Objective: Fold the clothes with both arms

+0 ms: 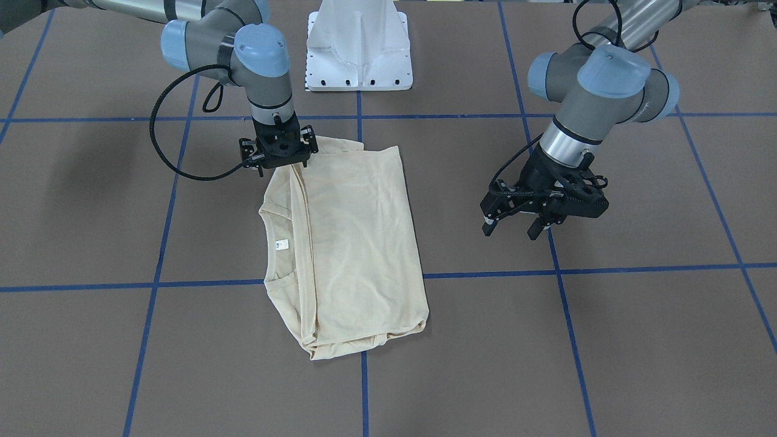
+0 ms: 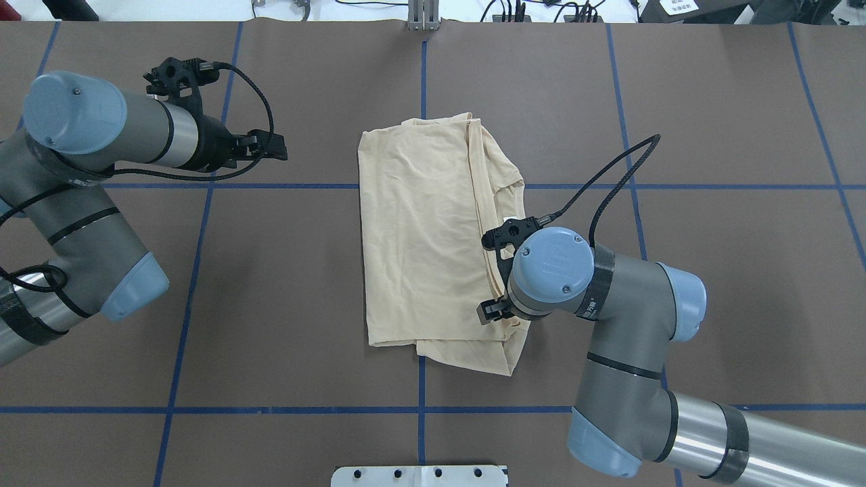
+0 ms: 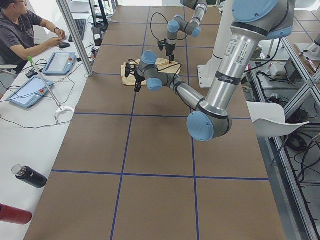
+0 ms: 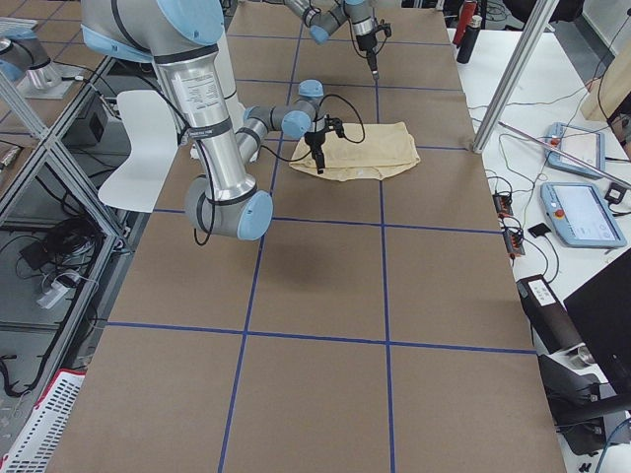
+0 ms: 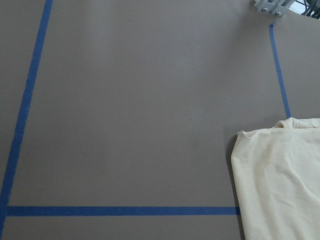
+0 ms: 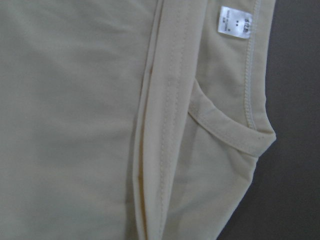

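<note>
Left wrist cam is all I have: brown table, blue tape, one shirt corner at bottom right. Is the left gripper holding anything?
Observer: No. The left gripper is open and empty. It hangs off to one side of the shirt, clear of the cloth.
Operator: Right gripper?
Observer: The right gripper points straight down at the shirt's edge, at the end nearest the white base. It is open.
Operator: Shirt state?
Observer: It's folded into a rough rectangle with no sleeves sticking out. The white neck tag lies exposed on the right arm's side.
</note>
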Robot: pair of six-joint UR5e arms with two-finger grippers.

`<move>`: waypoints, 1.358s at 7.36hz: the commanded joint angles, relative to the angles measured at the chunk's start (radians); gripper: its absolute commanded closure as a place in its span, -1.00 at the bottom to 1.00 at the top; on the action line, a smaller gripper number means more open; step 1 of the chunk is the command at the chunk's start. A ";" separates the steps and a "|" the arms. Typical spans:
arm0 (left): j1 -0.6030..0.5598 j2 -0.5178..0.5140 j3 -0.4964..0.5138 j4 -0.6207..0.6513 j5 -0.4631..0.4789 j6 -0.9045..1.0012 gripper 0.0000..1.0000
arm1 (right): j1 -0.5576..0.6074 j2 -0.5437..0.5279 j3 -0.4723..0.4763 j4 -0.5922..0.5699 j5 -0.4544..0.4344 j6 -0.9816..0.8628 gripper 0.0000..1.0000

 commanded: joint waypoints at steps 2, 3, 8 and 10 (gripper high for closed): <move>0.002 -0.006 0.002 0.000 0.000 -0.005 -1.00 | 0.001 -0.019 -0.008 -0.003 0.004 -0.002 -1.00; 0.003 -0.007 0.002 -0.003 -0.002 -0.017 -1.00 | -0.001 -0.019 -0.008 -0.004 0.004 0.000 -1.00; 0.011 -0.021 0.007 -0.006 0.000 -0.045 -1.00 | 0.027 -0.073 0.004 -0.003 0.008 -0.028 -1.00; 0.014 -0.021 0.005 -0.005 -0.002 -0.046 -1.00 | 0.076 -0.062 0.005 0.001 0.058 -0.040 -1.00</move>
